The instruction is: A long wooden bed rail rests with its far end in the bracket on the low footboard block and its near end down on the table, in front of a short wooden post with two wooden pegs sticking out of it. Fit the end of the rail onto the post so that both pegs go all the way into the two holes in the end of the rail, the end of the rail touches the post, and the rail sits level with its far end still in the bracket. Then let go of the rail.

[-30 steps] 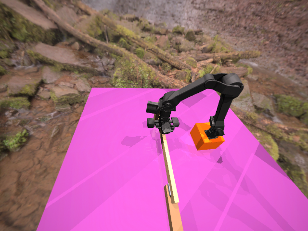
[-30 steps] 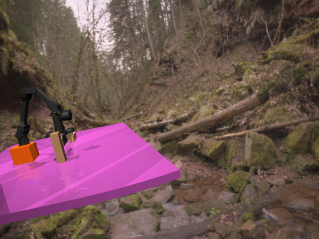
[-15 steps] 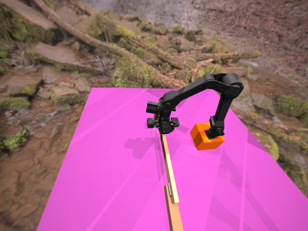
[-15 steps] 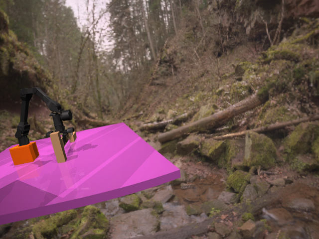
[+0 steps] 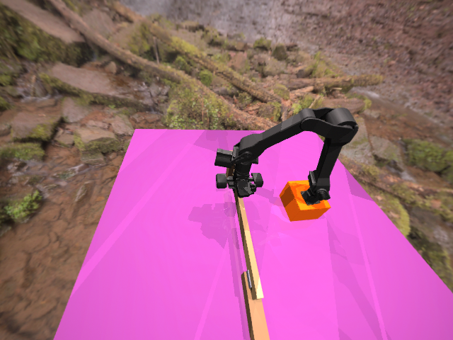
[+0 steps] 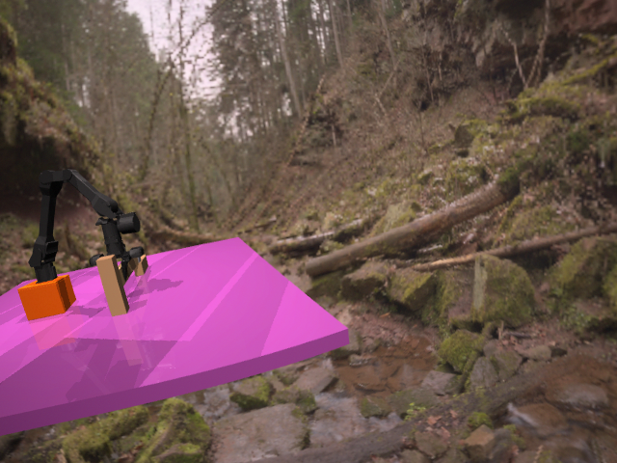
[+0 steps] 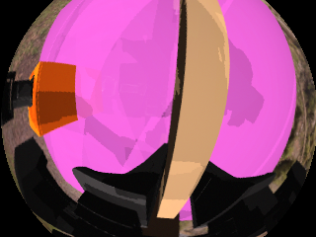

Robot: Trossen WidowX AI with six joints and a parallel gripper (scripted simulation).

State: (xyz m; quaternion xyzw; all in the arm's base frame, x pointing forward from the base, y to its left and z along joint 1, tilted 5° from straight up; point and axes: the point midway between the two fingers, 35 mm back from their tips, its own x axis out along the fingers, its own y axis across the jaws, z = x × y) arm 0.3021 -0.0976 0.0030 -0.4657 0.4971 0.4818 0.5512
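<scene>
The tan rail (image 5: pixel 245 230) (image 7: pixel 204 74) runs from my gripper to the low footboard block (image 5: pixel 259 320) (image 6: pixel 142 264), where its far end lies by the grey metal bracket (image 5: pixel 249 279). My gripper (image 5: pixel 238 190) (image 6: pixel 125 272) (image 7: pixel 176 148) is shut on the rail close to the post, with a finger on each side. The upright wooden post (image 6: pixel 113 286) stands just beyond the gripper in the top view, mostly hidden by the arm. The pegs, the holes and the joint between rail and post are hidden. I cannot tell whether they touch or whether the rail is exactly level.
The orange base block (image 5: pixel 305 213) (image 6: pixel 41 300) (image 7: pixel 54 94) carries the arm and stands to one side of the rail. The arm (image 5: pixel 277 133) (image 6: pixel 90 191) arches over from it to the rail. All stand on the magenta table (image 5: pixel 146 256) (image 6: pixel 239 309).
</scene>
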